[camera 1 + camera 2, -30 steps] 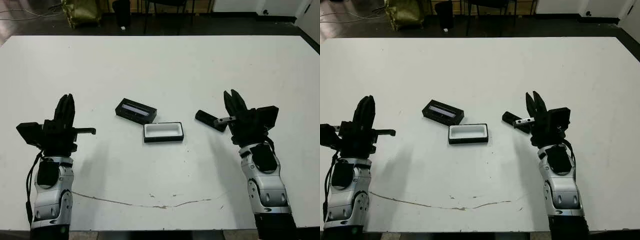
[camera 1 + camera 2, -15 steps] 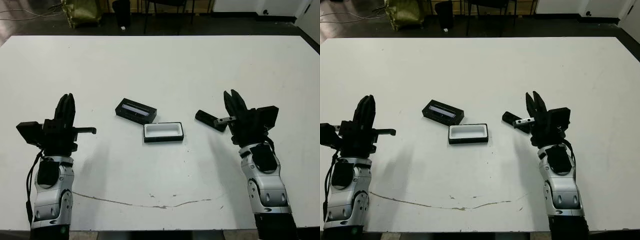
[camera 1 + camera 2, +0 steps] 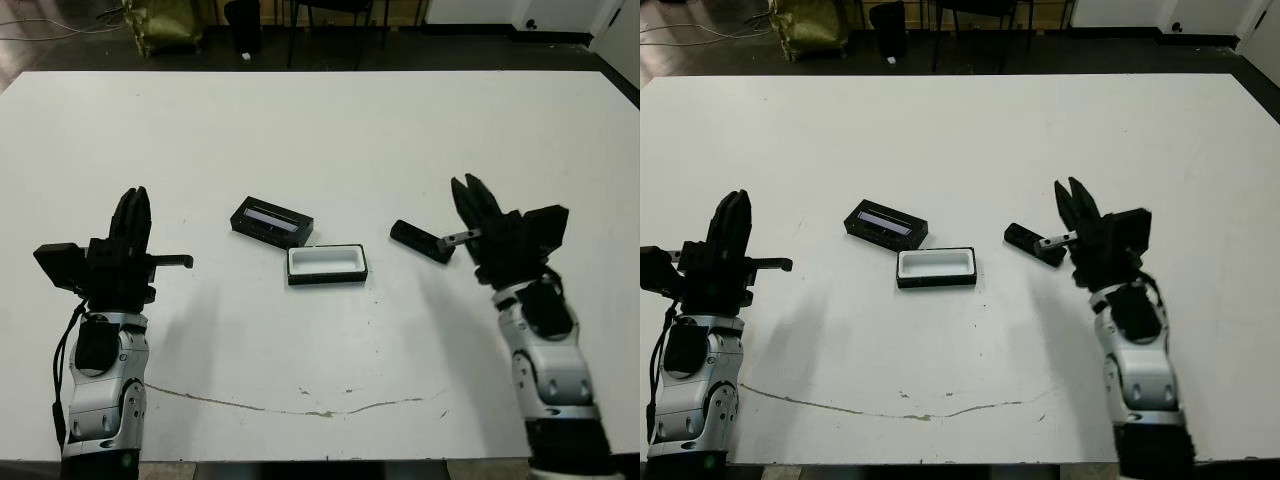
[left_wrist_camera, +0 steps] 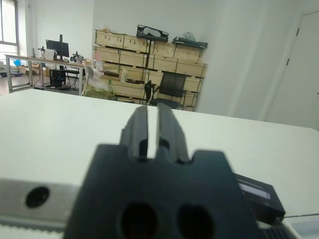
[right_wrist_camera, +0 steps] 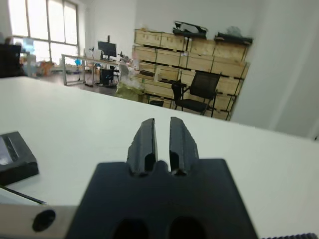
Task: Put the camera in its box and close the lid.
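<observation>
Reaching stage: nothing is held yet; by my reading the first step, picking up the camera, is only now being approached.
Left gripper point(image 3: 132, 212): nearest, raised over the table's left part, fingers drawn close with only a thin slit between them, empty.
Right gripper point(image 3: 477, 206): just beside the camera, fingers narrow with a small gap, empty.
Camera point(image 3: 421, 241): flat on the table, just left of the right gripper, apart from the box.
Box point(image 3: 327, 264): open at mid-table, white lining up, empty.
Lid point(image 3: 272, 221): just beyond the box, toward the left, window strip up.
Next move: the right gripper likely must spread its fingers and come down over the camera's narrow width.
Views: head views show all three items; the left wrist view catches the lid and a corner of the box, the right wrist view the lid's end and part of the box's edge, and both show shelving and a chair beyond.
</observation>
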`<action>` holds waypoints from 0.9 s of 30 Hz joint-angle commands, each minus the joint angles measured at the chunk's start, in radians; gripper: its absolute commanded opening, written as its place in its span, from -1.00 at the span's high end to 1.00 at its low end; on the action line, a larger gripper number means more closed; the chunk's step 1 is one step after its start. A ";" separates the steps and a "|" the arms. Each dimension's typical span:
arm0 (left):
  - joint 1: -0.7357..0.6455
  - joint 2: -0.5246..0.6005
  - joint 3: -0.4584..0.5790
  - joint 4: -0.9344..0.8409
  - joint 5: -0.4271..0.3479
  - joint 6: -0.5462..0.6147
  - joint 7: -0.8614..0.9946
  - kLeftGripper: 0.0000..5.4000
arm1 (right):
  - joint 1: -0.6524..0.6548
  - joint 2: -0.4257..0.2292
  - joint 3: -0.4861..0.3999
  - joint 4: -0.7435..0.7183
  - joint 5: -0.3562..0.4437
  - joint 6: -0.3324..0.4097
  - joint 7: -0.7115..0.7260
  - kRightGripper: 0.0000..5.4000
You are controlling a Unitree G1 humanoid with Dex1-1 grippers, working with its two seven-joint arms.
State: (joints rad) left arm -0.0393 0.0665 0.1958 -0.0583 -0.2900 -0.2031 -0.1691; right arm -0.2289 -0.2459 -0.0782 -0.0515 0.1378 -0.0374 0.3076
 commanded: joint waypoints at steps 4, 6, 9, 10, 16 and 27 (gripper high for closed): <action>0.009 0.005 0.002 0.003 -0.002 0.025 0.001 1.00 | -0.058 -0.162 -0.008 -0.002 -0.010 0.156 0.098 0.92; 0.009 0.005 0.001 -0.003 -0.004 0.035 0.002 1.00 | -0.079 -0.192 -0.012 0.007 0.012 0.191 0.139 0.79; 0.007 0.008 0.001 -0.007 -0.002 0.037 -0.001 1.00 | -0.107 -0.230 -0.004 0.029 0.020 0.230 0.192 0.57; 0.006 0.007 0.001 -0.007 -0.004 0.039 -0.002 1.00 | -0.115 -0.240 0.000 0.037 0.019 0.242 0.207 0.48; 0.010 0.007 0.000 -0.016 0.002 0.050 0.007 1.00 | -0.168 -0.298 0.045 0.107 0.023 0.263 0.354 -0.01; 0.014 0.003 0.004 0.008 0.008 0.015 -0.009 1.00 | -0.254 -0.307 0.099 0.339 0.081 0.176 0.630 -0.89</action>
State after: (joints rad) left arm -0.0393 0.0667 0.1967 -0.0678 -0.2867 -0.1887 -0.1778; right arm -0.4759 -0.5677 0.0261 0.2384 0.1950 0.1526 0.8997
